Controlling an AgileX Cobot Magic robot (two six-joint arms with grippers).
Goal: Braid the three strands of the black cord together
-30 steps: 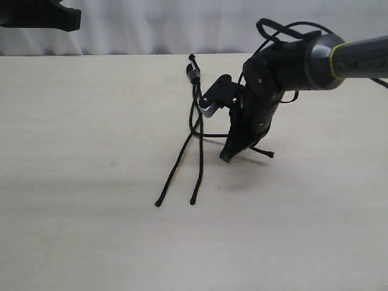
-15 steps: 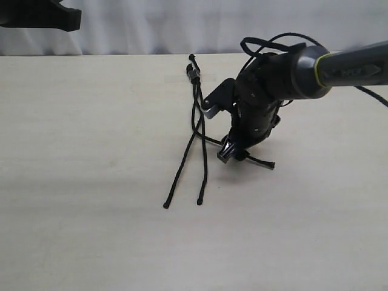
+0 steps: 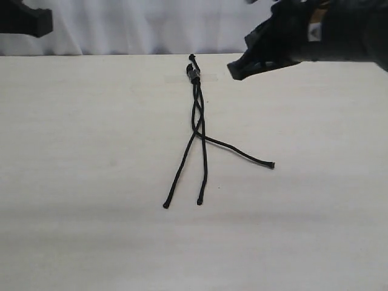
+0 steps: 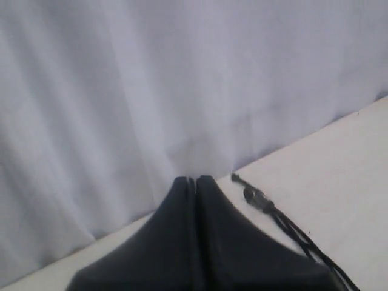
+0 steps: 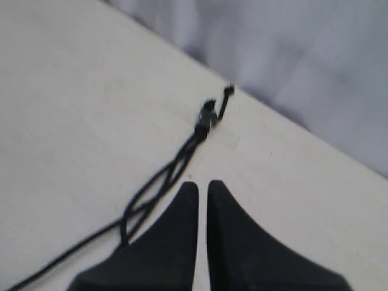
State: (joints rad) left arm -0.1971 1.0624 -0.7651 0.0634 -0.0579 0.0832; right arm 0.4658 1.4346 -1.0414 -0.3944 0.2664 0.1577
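Observation:
The black cord lies on the table with its knotted top and short stub at the far side. The three strands cross loosely below the knot, then spread: the left one, the middle one and the right one, which angles off to the right. My right gripper hangs above the table, right of the knot, its fingers barely apart with nothing between them. The cord's knot shows beyond it. My left gripper is up at the far left, shut and empty, well away from the cord's knot.
The pale table stretches wide on all sides of the cord. A white curtain hangs behind the table's far edge. A faint strip of clear tape seems to lie over the knot.
My right gripper let go of the right strand, rose and pulled back to the upper right. That strand now lies flat on the table. The left arm shifted slightly left.

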